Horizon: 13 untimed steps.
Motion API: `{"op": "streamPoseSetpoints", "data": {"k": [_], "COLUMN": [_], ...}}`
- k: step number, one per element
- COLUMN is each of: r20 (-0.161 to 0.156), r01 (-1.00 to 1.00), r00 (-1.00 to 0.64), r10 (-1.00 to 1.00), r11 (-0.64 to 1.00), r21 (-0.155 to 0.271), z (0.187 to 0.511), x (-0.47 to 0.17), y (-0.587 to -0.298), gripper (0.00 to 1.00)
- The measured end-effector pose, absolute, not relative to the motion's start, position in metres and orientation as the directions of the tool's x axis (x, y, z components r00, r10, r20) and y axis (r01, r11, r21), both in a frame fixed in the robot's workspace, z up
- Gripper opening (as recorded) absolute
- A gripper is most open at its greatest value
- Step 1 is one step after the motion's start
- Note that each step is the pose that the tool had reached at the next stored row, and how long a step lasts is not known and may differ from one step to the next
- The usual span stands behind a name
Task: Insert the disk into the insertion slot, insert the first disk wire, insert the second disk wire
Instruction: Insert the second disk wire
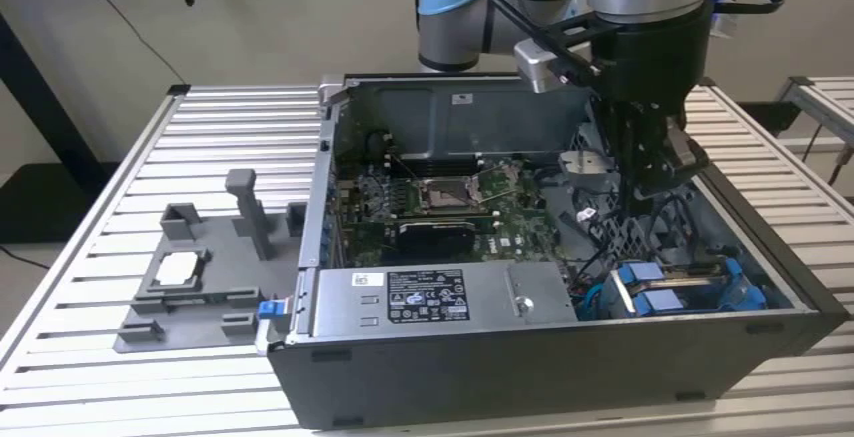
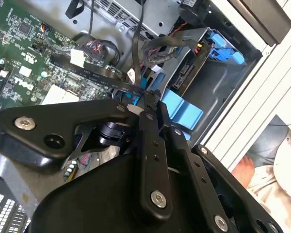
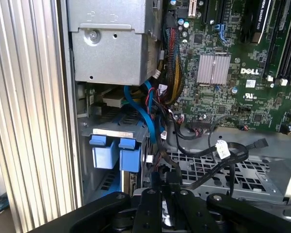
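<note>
The disk (image 1: 657,301), in its blue carrier, sits inside the insertion slot (image 1: 731,275) at the case's front corner on the exterior view's right. Its blue tabs (image 3: 117,154) stick out of the grey cage (image 3: 111,130) in the first wrist view. The second wrist view shows the disk's connector end (image 2: 186,73). My gripper (image 1: 654,185) hangs inside the case above the perforated metal floor, apart from the cage. Its black fingers (image 2: 148,128) stand close together on a thin black wire (image 2: 102,77) that runs off over the motherboard. The gripper (image 3: 166,187) also has dark cables rising from it.
The open computer case (image 1: 534,367) lies on a slatted aluminium table (image 1: 80,357). A green motherboard (image 1: 441,197), a silver power supply box (image 3: 111,43) and a bundle of loose cables (image 3: 169,92) surround the gripper. A grey fixture (image 1: 187,297) stands on the exterior view's left.
</note>
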State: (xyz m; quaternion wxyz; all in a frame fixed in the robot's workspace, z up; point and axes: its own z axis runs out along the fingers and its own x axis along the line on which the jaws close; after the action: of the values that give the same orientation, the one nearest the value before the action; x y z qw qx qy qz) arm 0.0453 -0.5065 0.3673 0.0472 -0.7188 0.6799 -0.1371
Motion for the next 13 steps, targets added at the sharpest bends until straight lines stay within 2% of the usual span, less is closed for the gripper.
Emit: {"op": "streamPoseSetpoints", "data": {"k": [13], "r20": [0.133], "r01": [-0.967], "r00": [0.039], "r10": [-0.990], "r11": [-0.071], "r21": [-0.246], "z": [0.3669], "x": [0.0481], "y": [-0.5094], "gripper": [0.16]}}
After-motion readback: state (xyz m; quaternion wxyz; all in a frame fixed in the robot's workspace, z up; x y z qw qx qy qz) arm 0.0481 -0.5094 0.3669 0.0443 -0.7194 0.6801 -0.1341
